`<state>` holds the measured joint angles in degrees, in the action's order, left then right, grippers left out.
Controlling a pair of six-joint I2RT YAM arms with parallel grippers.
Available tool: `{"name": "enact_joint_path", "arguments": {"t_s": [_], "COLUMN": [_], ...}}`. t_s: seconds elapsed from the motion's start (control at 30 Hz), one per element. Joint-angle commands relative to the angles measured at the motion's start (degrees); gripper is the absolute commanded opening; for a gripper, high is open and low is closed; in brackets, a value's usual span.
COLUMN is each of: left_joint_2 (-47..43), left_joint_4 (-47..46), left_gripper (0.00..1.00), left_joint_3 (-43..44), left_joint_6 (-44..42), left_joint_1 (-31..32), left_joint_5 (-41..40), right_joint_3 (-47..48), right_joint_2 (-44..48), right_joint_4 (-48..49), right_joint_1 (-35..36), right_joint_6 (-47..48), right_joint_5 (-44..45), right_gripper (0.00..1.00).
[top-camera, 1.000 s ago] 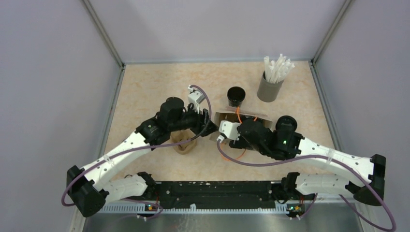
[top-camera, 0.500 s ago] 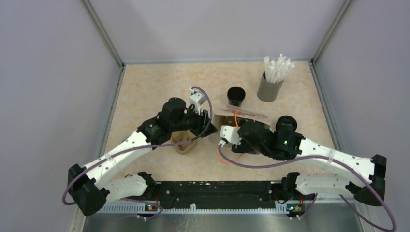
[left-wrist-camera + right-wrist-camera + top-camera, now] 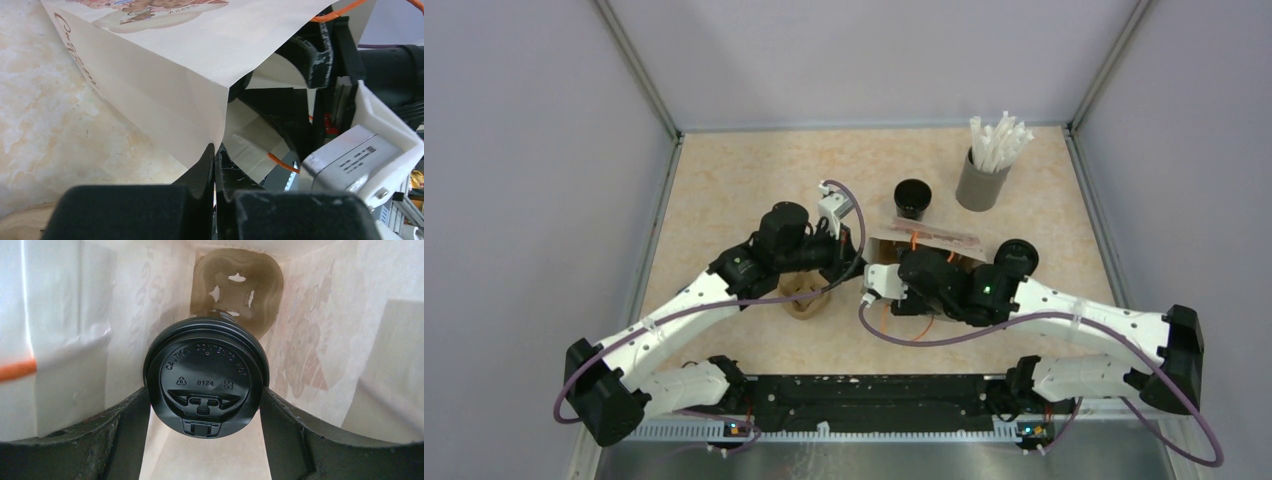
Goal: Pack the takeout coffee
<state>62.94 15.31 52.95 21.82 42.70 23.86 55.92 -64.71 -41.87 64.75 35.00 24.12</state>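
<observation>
Coffee cup (image 3: pixel 205 382) in bag (image 3: pixel 70 340), gripped by right end effector (image 3: pixel 205 407)

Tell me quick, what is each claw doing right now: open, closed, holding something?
Left claw: closed, pinching the edge of the paper bag.
Right claw: closed on the coffee cup, down inside the bag.

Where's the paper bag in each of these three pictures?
Top: the bag sits at the centre, mostly covered.
Left wrist: the bag fills the upper middle, its corner nipped in the left pincer.
Right wrist: the bag is seen from inside, around the cup.
Shared landmark: the orange handle.
</observation>
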Motion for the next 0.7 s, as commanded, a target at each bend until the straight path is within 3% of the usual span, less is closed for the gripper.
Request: {"name": "enact_joint_path", "arguments": {"t_s": [0.0, 0.67], "left_joint_2": [-0.82, -3.0], "left_joint_4": [-3.72, -3.13], "left_gripper": [0.0, 0.0], "left_joint_3": [-0.56, -2.58], "left_joint_6": [-0.16, -0.82], "left_joint_1": [0.19, 0.11], "left_joint_5": [3.2, 4.17], "right_joint_3": [0.5, -5.9], "right_joint_2": [-0.59, 2.36], "right_joint_4": [6.99, 10.84], "right_joint_1": [0.33, -4.84], "right_joint_6": [3.22, 2.92], "right_joint_5": [1.54, -0.73], "right_gripper": [0.54, 0.54]}}
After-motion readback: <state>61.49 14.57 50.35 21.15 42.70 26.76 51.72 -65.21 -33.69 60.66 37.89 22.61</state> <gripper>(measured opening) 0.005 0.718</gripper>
